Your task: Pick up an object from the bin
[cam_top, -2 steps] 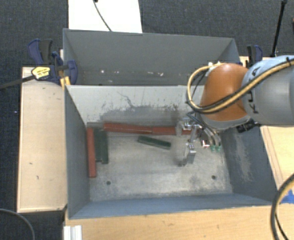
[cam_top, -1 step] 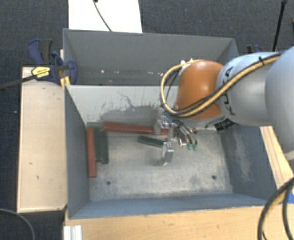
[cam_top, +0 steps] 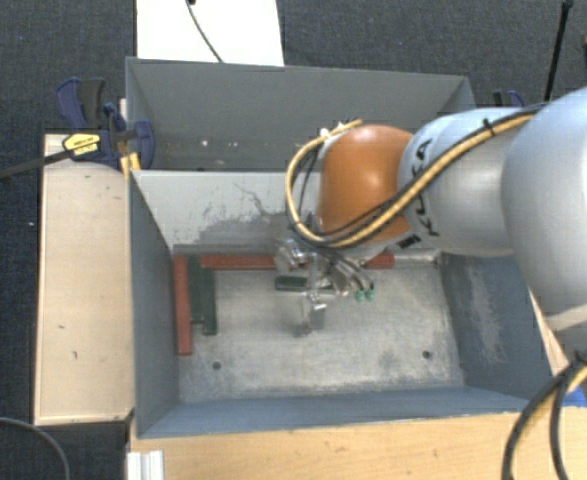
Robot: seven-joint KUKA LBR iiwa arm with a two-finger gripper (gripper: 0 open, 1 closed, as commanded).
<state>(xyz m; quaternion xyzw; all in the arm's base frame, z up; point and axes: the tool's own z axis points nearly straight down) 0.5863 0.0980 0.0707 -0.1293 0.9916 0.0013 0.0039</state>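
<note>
My gripper (cam_top: 315,306) hangs over the middle of the bin floor, under the orange wrist cover. A small dark green piece (cam_top: 291,284) shows right at its left side; whether the gripper is holding it I cannot tell. A long red-brown bar (cam_top: 238,262) lies along the back wall just behind the gripper. Another red-brown bar (cam_top: 183,310) runs down the left wall, with a dark green bar (cam_top: 205,303) lying beside it, well left of the gripper.
The arm reaches in from the right and hides the bin's back right part. Bare grey floor lies in front of the gripper and on both sides of it.
</note>
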